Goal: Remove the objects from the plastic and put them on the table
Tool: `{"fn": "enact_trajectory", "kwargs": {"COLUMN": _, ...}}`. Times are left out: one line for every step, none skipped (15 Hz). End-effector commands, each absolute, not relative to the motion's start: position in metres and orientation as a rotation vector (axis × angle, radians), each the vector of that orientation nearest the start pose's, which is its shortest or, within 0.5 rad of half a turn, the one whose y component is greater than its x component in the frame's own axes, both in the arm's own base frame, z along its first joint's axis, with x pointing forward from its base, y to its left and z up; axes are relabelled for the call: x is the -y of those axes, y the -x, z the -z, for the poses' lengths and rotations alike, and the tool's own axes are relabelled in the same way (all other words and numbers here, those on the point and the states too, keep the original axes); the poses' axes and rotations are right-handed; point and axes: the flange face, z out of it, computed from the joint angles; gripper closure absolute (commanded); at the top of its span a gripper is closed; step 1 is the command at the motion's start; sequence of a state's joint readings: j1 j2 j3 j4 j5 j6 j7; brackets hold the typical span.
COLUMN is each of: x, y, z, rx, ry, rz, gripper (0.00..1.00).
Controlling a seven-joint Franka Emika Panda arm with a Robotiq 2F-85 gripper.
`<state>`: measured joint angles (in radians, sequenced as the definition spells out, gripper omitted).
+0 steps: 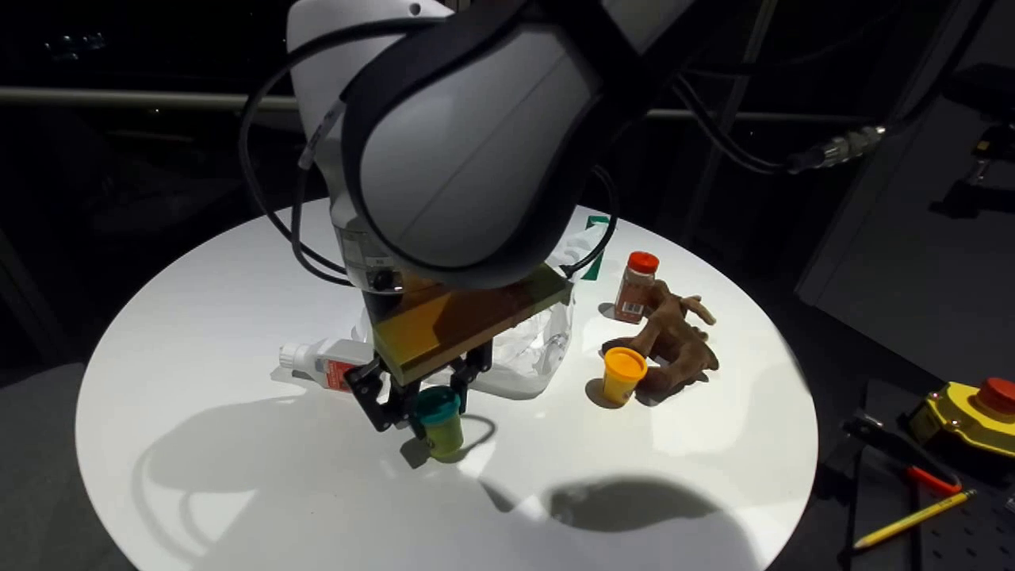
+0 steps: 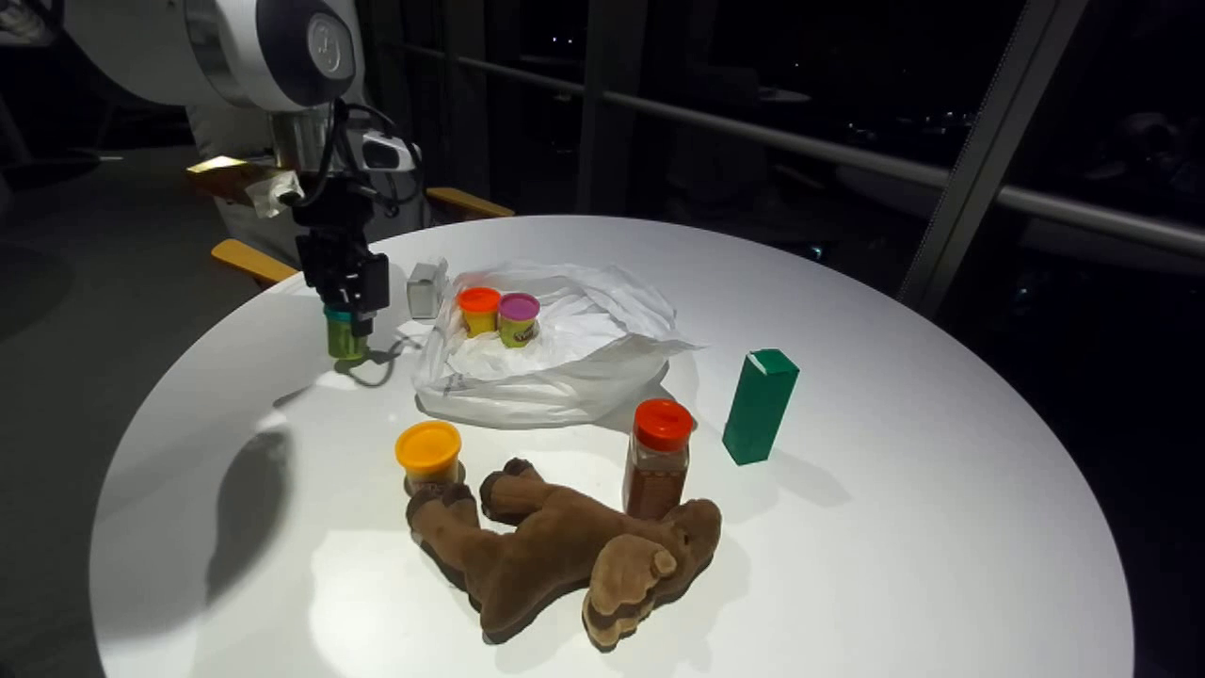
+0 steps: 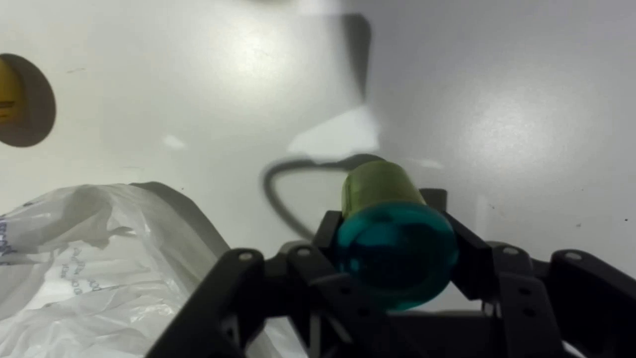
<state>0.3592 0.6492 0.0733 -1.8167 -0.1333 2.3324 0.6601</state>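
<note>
Your gripper [image 3: 395, 243] has the teal-lidded green cup [image 1: 444, 438] clamped; wrist view shows it plainest.
Can't tell if the cup's base touches the table [image 2: 894, 527]. Plastic bag [image 2: 527, 400] sits beside your gripper; an exterior view shows the orange-lidded cup [image 2: 479, 313] and purple-lidded cup [image 2: 518, 322] inside, your wrist view just printed folds. White-capped bottle [image 1: 323, 361] lies near your gripper, red-labelled side showing in an exterior view. Well apart from your gripper: yellow-lidded cup [image 2: 428, 454], brown plush animal [image 2: 551, 541], red-capped bottle [image 2: 657, 466], all in both exterior views; wrist view catches only the yellow cup's edge.
</note>
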Motion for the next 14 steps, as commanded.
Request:
{"fn": "enact_trajectory", "kwargs": {"x": -0.271, "y": -0.589, "z": -0.158, "rx": -0.134, "ry": 3.269, "rz": -0.031, "gripper": 0.76}}
{"fn": "enact_trajectory", "kwargs": {"x": -0.273, "y": -0.589, "z": -0.158, "rx": -0.093, "ry": 3.276, "rz": -0.014, "gripper": 0.76}}
{"fn": "enact_trajectory", "kwargs": {"x": -0.276, "y": -0.589, "z": -0.158, "rx": -0.050, "ry": 3.277, "rz": 0.011, "gripper": 0.76}}
{"fn": "enact_trajectory", "kwargs": {"x": -0.280, "y": -0.589, "z": -0.159, "rx": -0.018, "ry": 3.277, "rz": 0.037, "gripper": 0.76}}
{"fn": "enact_trajectory", "kwargs": {"x": -0.283, "y": -0.588, "z": -0.159, "rx": 0.014, "ry": 3.271, "rz": 0.061, "gripper": 0.76}}
{"fn": "enact_trajectory", "kwargs": {"x": -0.288, "y": -0.587, "z": -0.160, "rx": 0.051, "ry": 3.265, "rz": 0.077, "gripper": 0.76}}
{"fn": "enact_trajectory", "kwargs": {"x": -0.294, "y": -0.587, "z": -0.160, "rx": 0.075, "ry": 3.254, "rz": 0.097, "gripper": 0.76}}
{"fn": "enact_trajectory", "kwargs": {"x": -0.298, "y": -0.588, "z": -0.160, "rx": 0.092, "ry": 3.236, "rz": 0.133, "gripper": 0.76}}
{"fn": "enact_trajectory", "kwargs": {"x": -0.301, "y": -0.590, "z": -0.160, "rx": 0.109, "ry": 3.230, "rz": 0.155, "gripper": 0.76}}
{"fn": "enact_trajectory", "kwargs": {"x": -0.303, "y": -0.591, "z": -0.159, "rx": 0.124, "ry": 3.223, "rz": 0.183, "gripper": 0.76}}
{"fn": "enact_trajectory", "kwargs": {"x": -0.305, "y": -0.592, "z": -0.158, "rx": 0.136, "ry": 3.218, "rz": 0.206, "gripper": 0.76}}
{"fn": "enact_trajectory", "kwargs": {"x": -0.306, "y": -0.594, "z": -0.158, "rx": 0.142, "ry": 3.213, "rz": 0.231, "gripper": 0.76}}
{"fn": "enact_trajectory", "kwargs": {"x": -0.306, "y": -0.595, "z": -0.158, "rx": 0.151, "ry": 3.209, "rz": 0.250, "gripper": 0.76}}
{"fn": "enact_trajectory", "kwargs": {"x": -0.307, "y": -0.596, "z": -0.158, "rx": 0.162, "ry": 3.206, "rz": 0.270, "gripper": 0.76}}
